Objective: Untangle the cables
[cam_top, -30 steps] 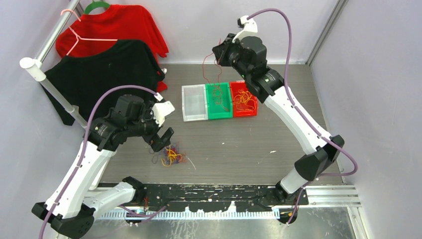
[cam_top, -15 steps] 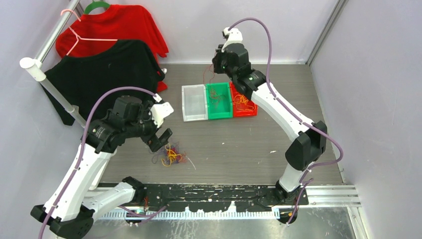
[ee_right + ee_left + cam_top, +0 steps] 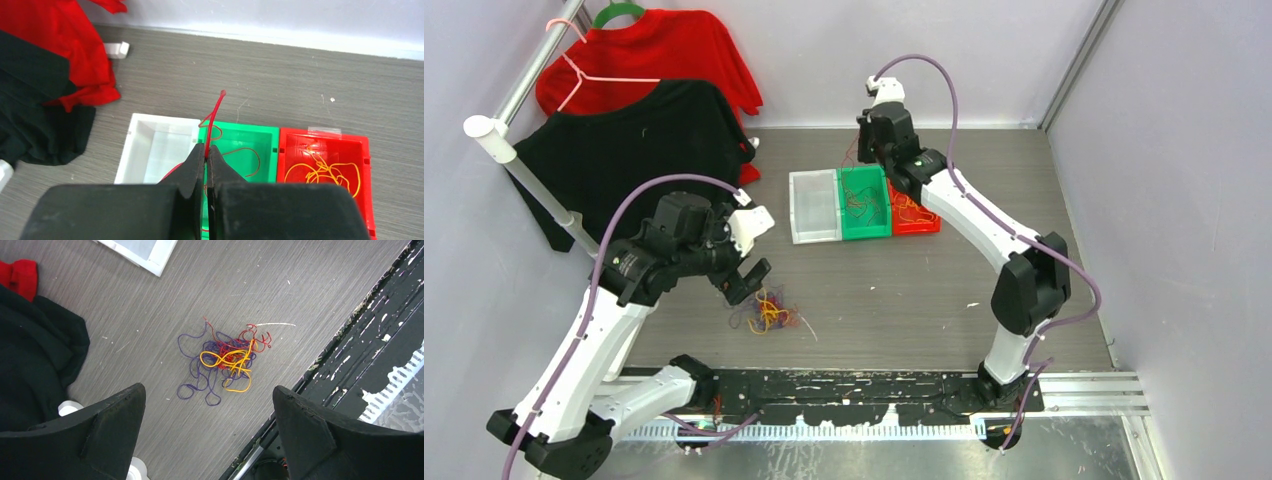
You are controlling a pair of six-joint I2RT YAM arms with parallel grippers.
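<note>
Clamping red cable (image 3: 213, 114), right end effector (image 3: 206, 151) swung left.

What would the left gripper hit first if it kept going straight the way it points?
Most likely the tangle of cables on the table, which sits centred between the open fingers of the left gripper in its wrist view. Depth is unclear, so it could graze the table beside it.

Left gripper (image 3: 749, 282) spread wide, hovering. Cables (image 3: 767, 313) tangled on table (image 3: 894, 290), just ahead of its fingertips. Right gripper (image 3: 862, 150) pinched shut on thin strand (image 3: 851, 160), green tray (image 3: 866, 232) beneath; white tray (image 3: 814, 205) leftward, red tray (image 3: 924, 226) rightward.
</note>
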